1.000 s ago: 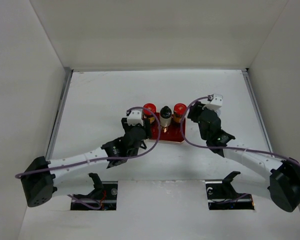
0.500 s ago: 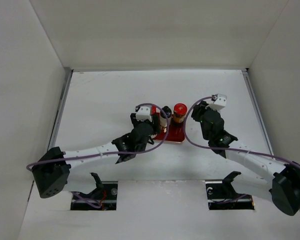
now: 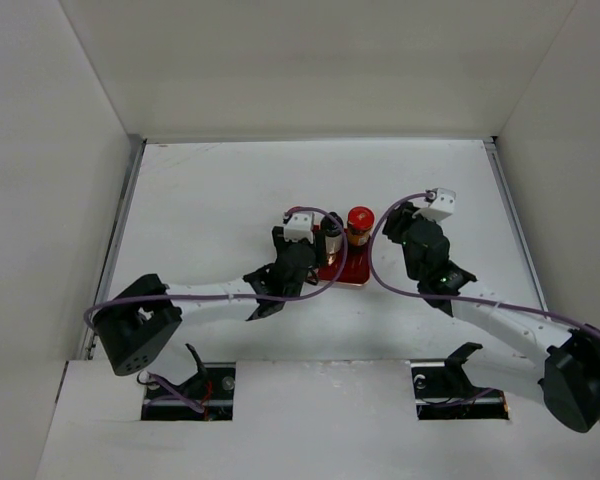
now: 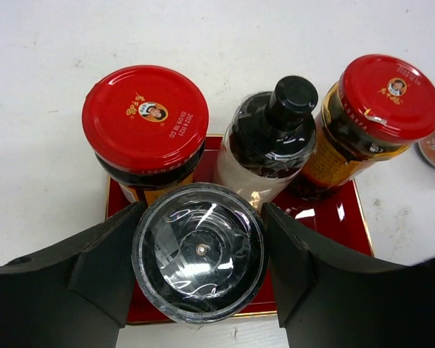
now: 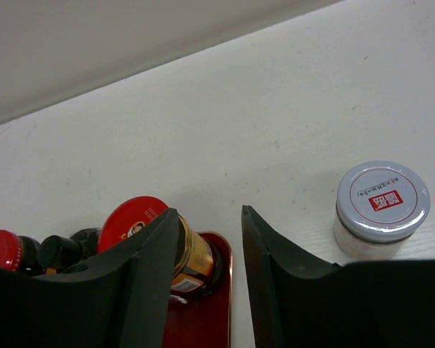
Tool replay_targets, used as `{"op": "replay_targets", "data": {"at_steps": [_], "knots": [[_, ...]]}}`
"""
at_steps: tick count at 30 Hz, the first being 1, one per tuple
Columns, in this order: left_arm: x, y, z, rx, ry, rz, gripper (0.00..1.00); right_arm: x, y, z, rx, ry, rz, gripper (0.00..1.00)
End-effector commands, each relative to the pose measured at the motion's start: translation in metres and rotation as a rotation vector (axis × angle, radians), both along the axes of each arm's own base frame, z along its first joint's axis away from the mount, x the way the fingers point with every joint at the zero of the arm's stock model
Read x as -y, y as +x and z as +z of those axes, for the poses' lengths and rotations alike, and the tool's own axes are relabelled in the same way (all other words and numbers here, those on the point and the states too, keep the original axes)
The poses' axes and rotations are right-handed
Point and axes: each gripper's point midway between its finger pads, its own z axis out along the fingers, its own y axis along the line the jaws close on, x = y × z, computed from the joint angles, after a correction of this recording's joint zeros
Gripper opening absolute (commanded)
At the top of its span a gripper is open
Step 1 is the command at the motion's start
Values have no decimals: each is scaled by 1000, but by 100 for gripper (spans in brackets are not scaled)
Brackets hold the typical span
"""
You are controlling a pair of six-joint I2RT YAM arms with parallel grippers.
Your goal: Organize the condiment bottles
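Gripped in the left fingers (image 4: pixel 94 268) (right fingers (image 5: pixel 141 283) gape, empty), the dark jar (image 4: pixel 199 250) could topple the crowding red-capped jar (image 4: pixel 145 119) if lowered.

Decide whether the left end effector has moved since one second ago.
Yes. The left end effector moved rightward, toward the red tray, gripping a dark-lidded jar.

My left arm (image 3: pixel 220 298) and right arm (image 3: pixel 500 322) are white tubes with black joints and looping purple cables (image 3: pixel 371 262); my fingers (image 4: pixel 72 283) are matte black wedges.
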Motion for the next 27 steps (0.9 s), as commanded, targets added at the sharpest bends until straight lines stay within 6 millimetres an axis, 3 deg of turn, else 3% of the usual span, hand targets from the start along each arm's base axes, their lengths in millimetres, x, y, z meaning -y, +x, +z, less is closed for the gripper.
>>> {"op": "replay_targets", "data": {"at_steps": [1, 6, 12, 18, 21, 24, 27], "knots": [[7, 11, 36, 96, -138, 21, 54, 2, 1, 16, 53, 43, -10, 49], [1, 6, 26, 87, -126, 28, 77, 8, -1, 19, 60, 40, -24, 67], [-16, 0, 45, 123, -149, 60, 98, 29, 0, 16, 47, 27, -101, 78], [-39, -12, 92, 210, -226, 54, 100, 81, -1, 5, 11, -45, -298, 100], [-62, -16, 112, 257, -275, 84, 100, 100, -3, 3, -16, -100, -374, 100], [-92, -17, 116, 280, -306, 145, 100, 113, -1, -7, -57, -146, -429, 100], [-112, -21, 104, 276, -306, 188, 100, 114, 7, -21, -107, -175, -427, 100]]}}
